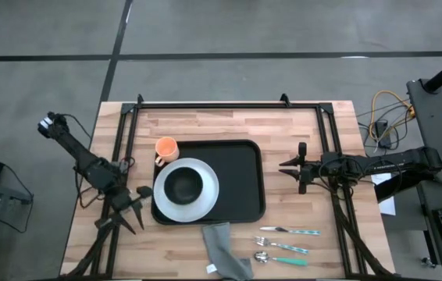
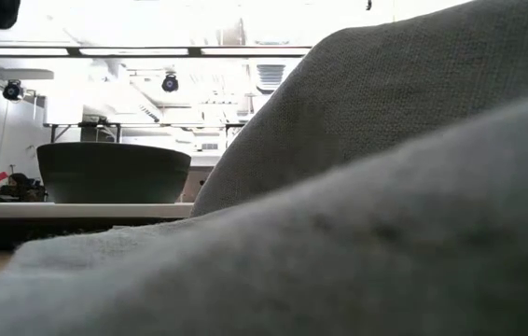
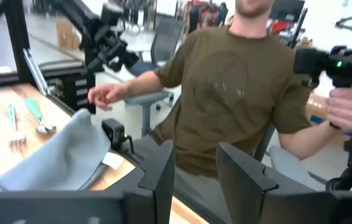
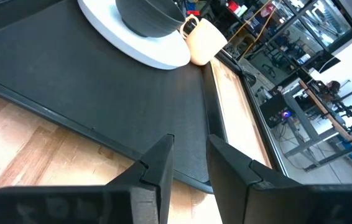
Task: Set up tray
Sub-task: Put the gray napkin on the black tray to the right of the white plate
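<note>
The black tray (image 1: 240, 176) lies mid-table. On its left part rests a white plate (image 1: 205, 204), and a black bowl (image 1: 183, 185) stands on the plate. An orange cup (image 1: 165, 148) stands at the tray's far left corner. My left gripper (image 1: 133, 211) hovers left of the tray, open and level, with nothing between its fingers (image 3: 163, 171). My right gripper (image 1: 293, 168) waits off the tray's right edge and points at the tray (image 4: 89, 87). Its fingers (image 4: 157, 165) are a narrow gap apart and hold nothing. In the low view, grey cloth hides much of the scene, but not the bowl (image 2: 113, 173).
A grey cloth napkin (image 1: 225, 250) lies at the near edge, below the tray. To its right lie a fork (image 1: 287, 230), a knife (image 1: 283, 247) and a spoon (image 1: 279, 259) with teal handles. A person (image 3: 238, 93) sits just beyond the table's near edge.
</note>
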You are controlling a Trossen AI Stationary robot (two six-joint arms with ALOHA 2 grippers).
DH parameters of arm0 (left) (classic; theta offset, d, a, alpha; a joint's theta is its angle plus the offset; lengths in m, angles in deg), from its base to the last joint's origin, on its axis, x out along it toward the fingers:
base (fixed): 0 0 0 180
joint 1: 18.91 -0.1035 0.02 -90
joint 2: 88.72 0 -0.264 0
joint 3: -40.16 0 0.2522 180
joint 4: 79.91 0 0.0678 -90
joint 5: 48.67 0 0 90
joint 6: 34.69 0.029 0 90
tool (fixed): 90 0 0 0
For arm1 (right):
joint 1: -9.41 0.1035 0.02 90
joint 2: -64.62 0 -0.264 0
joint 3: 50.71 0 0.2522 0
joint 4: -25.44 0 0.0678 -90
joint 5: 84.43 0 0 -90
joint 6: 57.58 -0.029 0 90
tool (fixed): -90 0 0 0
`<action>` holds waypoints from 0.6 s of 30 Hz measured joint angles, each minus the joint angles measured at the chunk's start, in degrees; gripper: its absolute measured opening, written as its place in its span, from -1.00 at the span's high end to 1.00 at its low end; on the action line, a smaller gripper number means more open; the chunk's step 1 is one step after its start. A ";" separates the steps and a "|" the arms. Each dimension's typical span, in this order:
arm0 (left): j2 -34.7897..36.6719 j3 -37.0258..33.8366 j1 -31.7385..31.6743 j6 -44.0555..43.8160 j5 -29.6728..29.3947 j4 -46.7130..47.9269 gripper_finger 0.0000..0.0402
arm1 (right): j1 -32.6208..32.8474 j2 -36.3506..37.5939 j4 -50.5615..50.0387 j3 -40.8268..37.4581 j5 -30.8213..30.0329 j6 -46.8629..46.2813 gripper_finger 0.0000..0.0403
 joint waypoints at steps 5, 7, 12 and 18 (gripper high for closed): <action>7.70 -3.48 -0.02 0.43 -0.01 0.00 0.50 | -0.01 0.00 0.00 0.00 -0.01 0.00 0.58; 9.97 -4.35 -0.02 1.25 -0.02 -0.14 0.50 | 0.01 0.00 0.00 0.00 0.00 0.00 0.58; 14.57 -5.83 -0.02 2.69 -0.02 -0.18 0.50 | 0.01 0.00 0.00 0.00 0.00 0.00 0.58; 17.91 -7.12 -0.02 3.70 -0.01 0.05 0.50 | -0.01 0.00 0.00 0.00 0.00 -0.01 0.58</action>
